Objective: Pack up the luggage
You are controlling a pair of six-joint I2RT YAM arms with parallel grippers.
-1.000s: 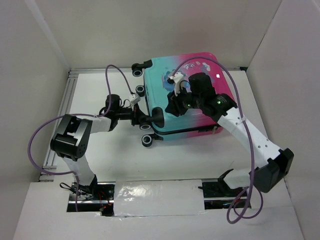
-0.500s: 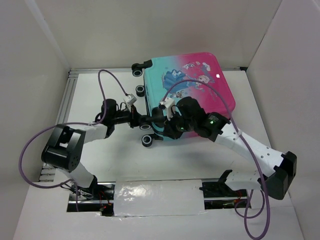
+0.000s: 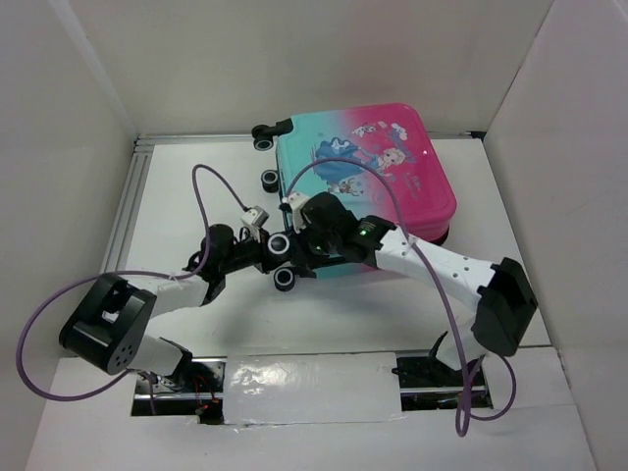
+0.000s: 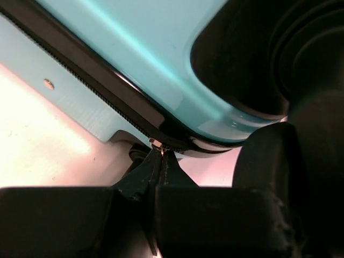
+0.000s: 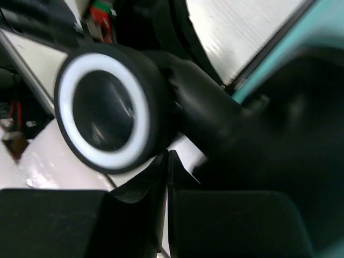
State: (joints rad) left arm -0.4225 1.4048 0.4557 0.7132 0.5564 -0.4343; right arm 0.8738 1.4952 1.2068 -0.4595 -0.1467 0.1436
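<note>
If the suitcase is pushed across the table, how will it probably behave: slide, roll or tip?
The suitcase lies flat on its broad side, so it will probably slide, not tip. Its wheels lie face up, so rolling seems unlikely. The shell looks hard and glossy: likely stiff and somewhat slippery.

**Pinched at the zip seam**

The left gripper point(image 4: 159, 157) rises from the bottom edge, its two black fingers point(image 4: 137, 183) pressed flat together. Their tips meet on a small silvery tab point(image 4: 155, 143) just under the black zip band point(image 4: 91, 80), which runs from the upper left down to the centre across the teal shell of the luggage point(image 4: 134, 32). A blurred black rounded mass point(image 4: 269, 161) fills the right side. Pale table point(image 4: 37, 156) shows at lower left.
</note>
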